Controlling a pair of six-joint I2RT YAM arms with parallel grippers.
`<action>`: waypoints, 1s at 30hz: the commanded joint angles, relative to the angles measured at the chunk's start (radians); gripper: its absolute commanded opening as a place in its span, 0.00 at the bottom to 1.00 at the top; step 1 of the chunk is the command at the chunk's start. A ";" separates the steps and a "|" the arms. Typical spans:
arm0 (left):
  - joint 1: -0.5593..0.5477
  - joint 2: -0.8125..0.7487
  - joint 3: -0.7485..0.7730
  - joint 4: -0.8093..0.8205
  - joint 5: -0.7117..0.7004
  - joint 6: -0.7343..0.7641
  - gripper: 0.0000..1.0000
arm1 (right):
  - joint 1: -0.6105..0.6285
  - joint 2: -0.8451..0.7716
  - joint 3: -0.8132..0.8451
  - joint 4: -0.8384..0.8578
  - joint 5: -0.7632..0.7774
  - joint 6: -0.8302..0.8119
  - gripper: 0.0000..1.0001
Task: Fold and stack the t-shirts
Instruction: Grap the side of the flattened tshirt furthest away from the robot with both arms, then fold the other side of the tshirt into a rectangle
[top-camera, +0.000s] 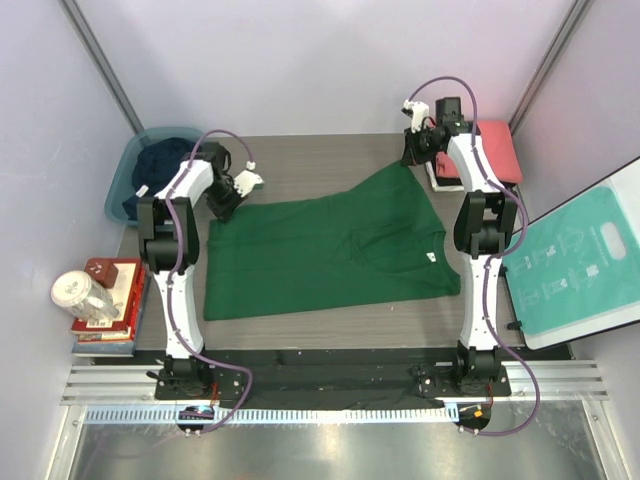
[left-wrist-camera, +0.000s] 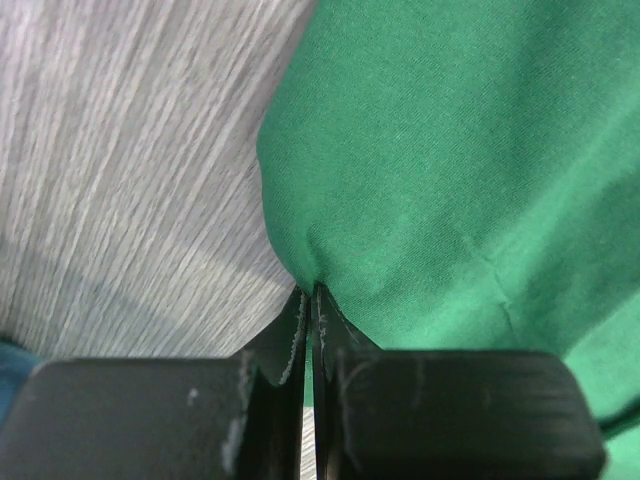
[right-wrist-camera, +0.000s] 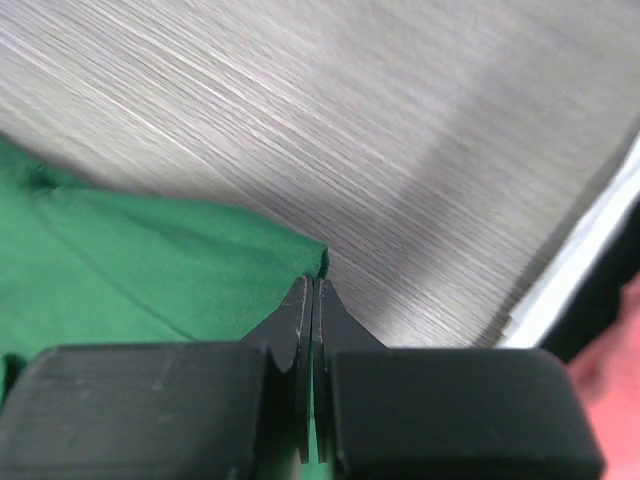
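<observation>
Left gripper: we see the left gripper (left-wrist-camera: 308, 295) clamped tight on a puckered bit of the dark green t-shirt (top-camera: 330, 255) at its far-left corner, the cloth bunching right at the fingertips.
Right gripper: the right gripper (right-wrist-camera: 312, 285) is likewise pinched closed on the shirt's far-right tip, with a sliver of green showing between the jaws.
Why this hold: we judge that a pinch at each far corner lets the two arms carry that edge together, so a fold lands straight rather than skewed.
Where the shirt lies: it is spread across the middle of the table (top-camera: 330, 160), between the two arms, mostly resting flat on the wood.
How it looks: plain and soft, lying sideways with the collar and a small white label toward the right arm. The far-right part is drawn into a peak toward its gripper, and long creases run diagonally across the body.
Other shirts: a navy t-shirt (top-camera: 165, 165) sits in the teal tub (top-camera: 122, 180) at far left, and a folded coral-red t-shirt (top-camera: 500, 150) lies at far right, just beside the right gripper.
</observation>
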 joint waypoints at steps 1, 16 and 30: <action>-0.013 -0.107 -0.084 0.199 -0.084 -0.054 0.00 | 0.008 -0.130 -0.015 0.044 0.008 -0.041 0.01; -0.020 -0.323 -0.221 0.295 -0.092 -0.091 0.00 | 0.023 -0.284 -0.124 -0.166 -0.008 -0.257 0.01; -0.028 -0.402 -0.347 0.127 -0.040 0.048 0.00 | 0.036 -0.328 -0.162 -0.524 0.027 -0.573 0.01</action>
